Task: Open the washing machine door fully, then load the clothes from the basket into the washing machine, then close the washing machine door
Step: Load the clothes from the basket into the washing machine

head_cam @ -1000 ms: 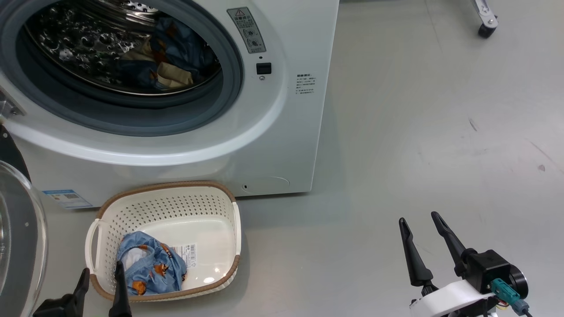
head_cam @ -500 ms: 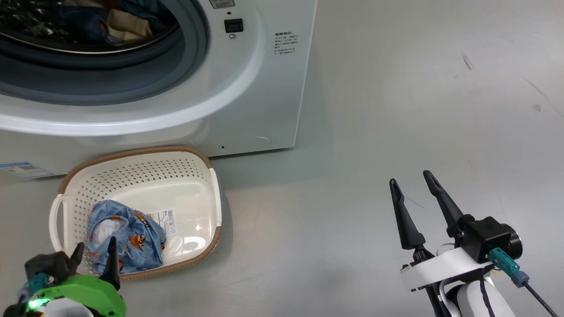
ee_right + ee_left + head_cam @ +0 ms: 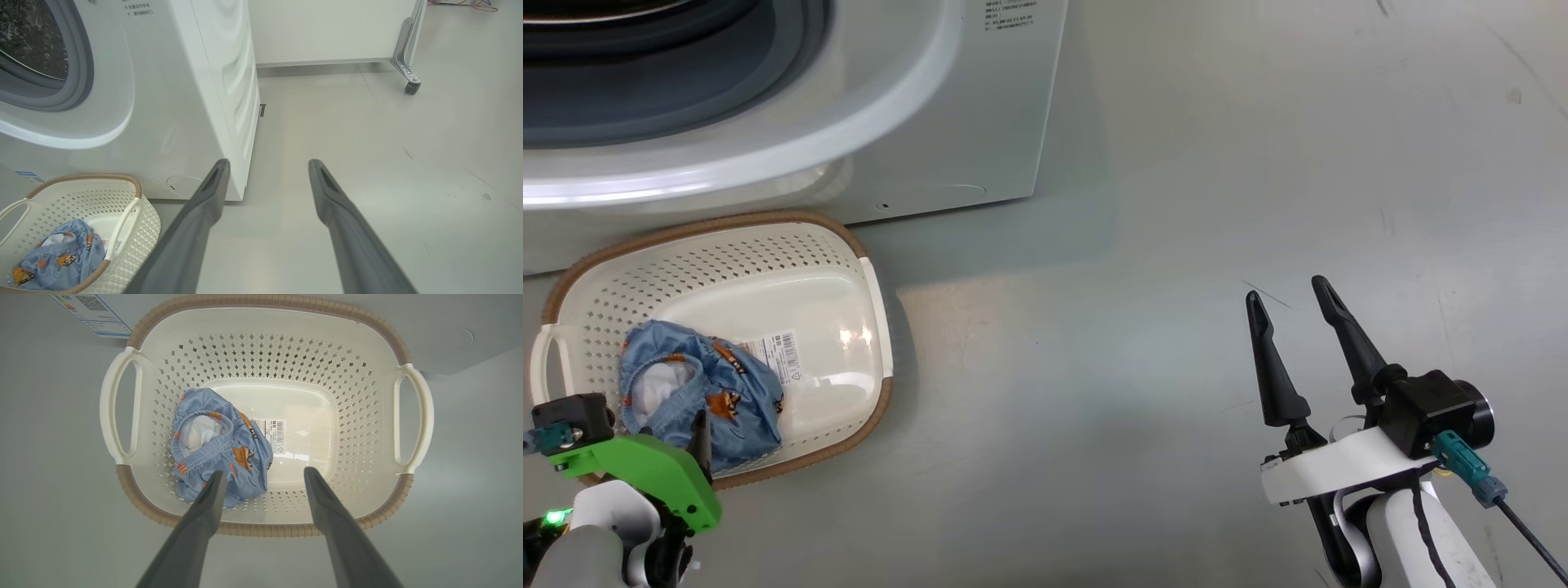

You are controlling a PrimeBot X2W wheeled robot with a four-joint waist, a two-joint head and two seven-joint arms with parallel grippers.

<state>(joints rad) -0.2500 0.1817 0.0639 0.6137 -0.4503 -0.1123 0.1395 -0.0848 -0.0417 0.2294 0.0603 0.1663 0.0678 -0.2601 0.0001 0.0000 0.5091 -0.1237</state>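
Observation:
The basket [image 3: 261,301] stands on the floor against the washing machine [image 3: 980,106]. In it lies one bundle of the clothes [image 3: 245,449], blue with orange patches, at its left side. My left gripper [image 3: 264,472] hangs open above the basket's near rim. Its left finger [image 3: 212,494] is over the garment's edge, and nothing is between the fingers. My right gripper [image 3: 1285,291] stands open and empty over bare floor, well right of the basket [image 3: 686,224]. The machine's grey seal [image 3: 645,98] and steel drum [image 3: 32,41] show uncovered. The washing machine door is out of view.
A blue label sticker [image 3: 88,314] sits low on the machine's front. A white unit on a caster leg [image 3: 410,87] stands behind and to the right. Grey floor [image 3: 1176,245] stretches open right of the machine and basket.
The head camera has tipped down, so machine and basket slid up and left in view. My left arm has come forward over the basket's near rim. Both grippers stay open.

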